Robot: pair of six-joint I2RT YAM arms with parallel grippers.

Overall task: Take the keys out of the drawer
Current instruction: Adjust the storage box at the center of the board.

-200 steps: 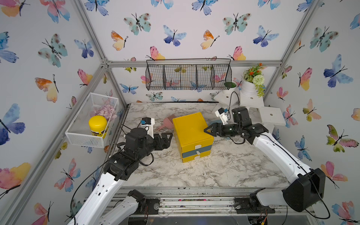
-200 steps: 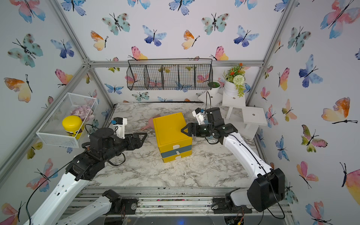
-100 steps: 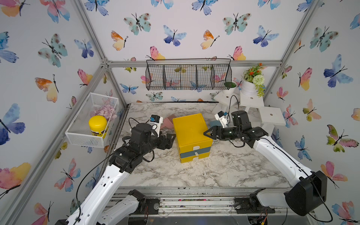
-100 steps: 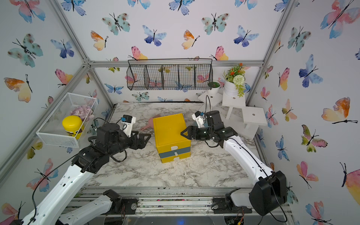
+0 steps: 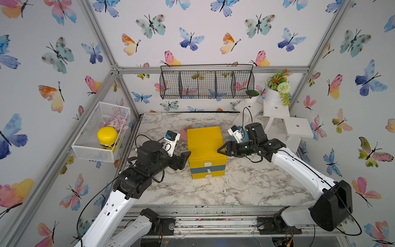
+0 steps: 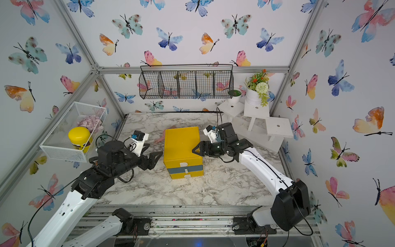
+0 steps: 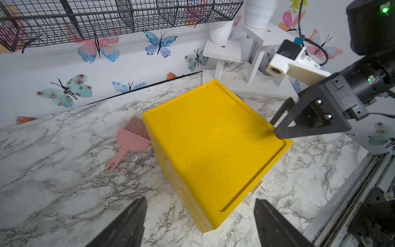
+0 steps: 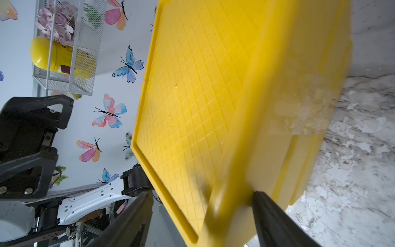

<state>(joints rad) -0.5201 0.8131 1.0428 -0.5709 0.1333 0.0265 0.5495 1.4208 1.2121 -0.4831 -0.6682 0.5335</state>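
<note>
1. Top views: both show a yellow box (image 5: 204, 145) (image 6: 181, 145) standing mid-table (image 5: 235, 188). Its three drawers (image 5: 208, 170) face 6 o'clock and are all pushed in flush. The keys are hidden, and no frame shows which drawer holds them. The left gripper (image 5: 185, 160) (image 6: 157, 160) sits at the box's 9 o'clock, just beside its wall, with its fingers spread and empty. The right gripper (image 5: 220, 150) (image 6: 193, 150) sits at the box's 3 o'clock with its tips at the top edge, also spread. A pink comb (image 5: 182, 133) lies at the box's 11 o'clock, partly behind it.
2. Left wrist: the left gripper (image 7: 201, 200) is released, its fingers wide apart with nothing between them, short of the box (image 7: 213, 139). One finger of the right gripper (image 7: 277, 126) rests on the lid's rim. The comb (image 7: 132, 139) has its teeth at the box wall; I cannot tell whether they touch.
3. Right wrist: the right gripper (image 8: 202, 193) straddles the top edge of the box (image 8: 203, 96), one finger over the lid and one at the side wall. It is spread and not clamped. Across the lid, the left gripper (image 8: 54, 130) stands apart from the box.
</note>
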